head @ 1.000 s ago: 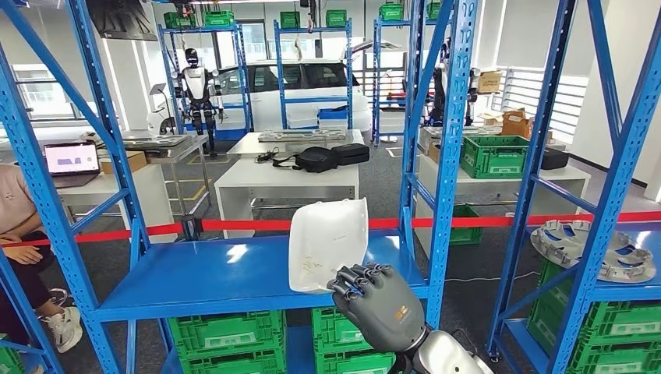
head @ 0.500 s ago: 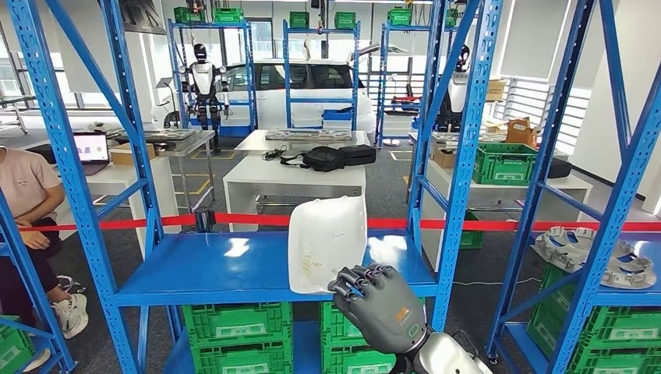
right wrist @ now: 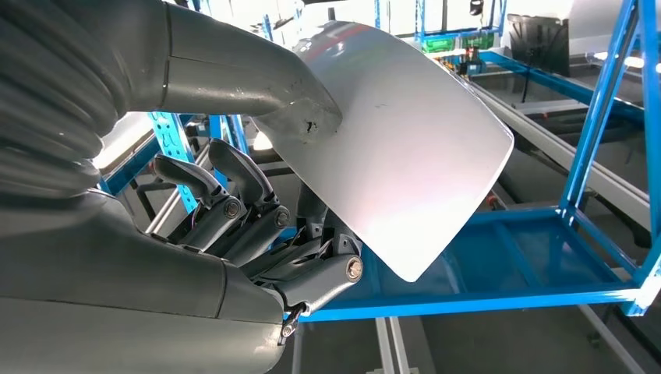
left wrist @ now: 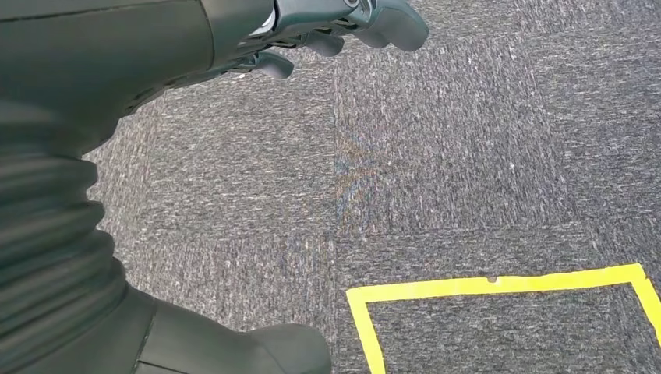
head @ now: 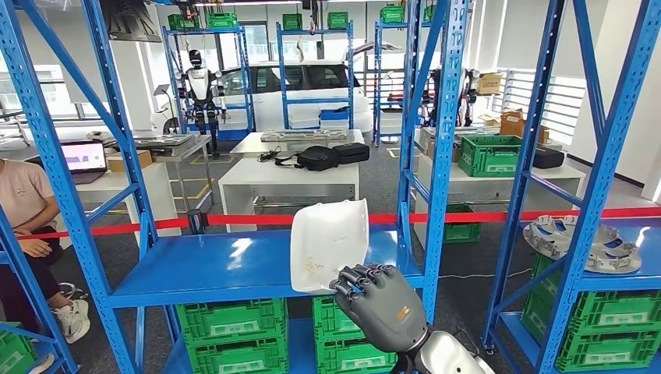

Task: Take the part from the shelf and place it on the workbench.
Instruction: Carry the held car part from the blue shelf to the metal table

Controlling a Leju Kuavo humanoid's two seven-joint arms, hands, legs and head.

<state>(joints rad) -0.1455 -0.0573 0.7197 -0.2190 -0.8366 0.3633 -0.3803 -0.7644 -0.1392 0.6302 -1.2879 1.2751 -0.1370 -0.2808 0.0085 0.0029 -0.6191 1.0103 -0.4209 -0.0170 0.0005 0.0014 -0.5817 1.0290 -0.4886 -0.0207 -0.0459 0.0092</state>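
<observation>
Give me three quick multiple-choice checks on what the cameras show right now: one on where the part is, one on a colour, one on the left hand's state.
1. Where is the white part?
A. Lying flat on the blue shelf
B. Held up in the right hand, in front of the shelf
C. On a white table beyond the tape

2. What colour are the crates under the blue shelf?
A. Green
B. Red
C. Grey

3. What is the left hand doing?
A. Gripping the part
B. Pressing on the shelf
C. Hanging over the carpet, holding nothing

Answers:
1. B, the right hand grips the part's lower edge, with thumb and fingers on opposite faces in the right wrist view.
2. A, green crates sit below the shelf board.
3. C, its fingers are loosely apart above grey carpet.
</observation>
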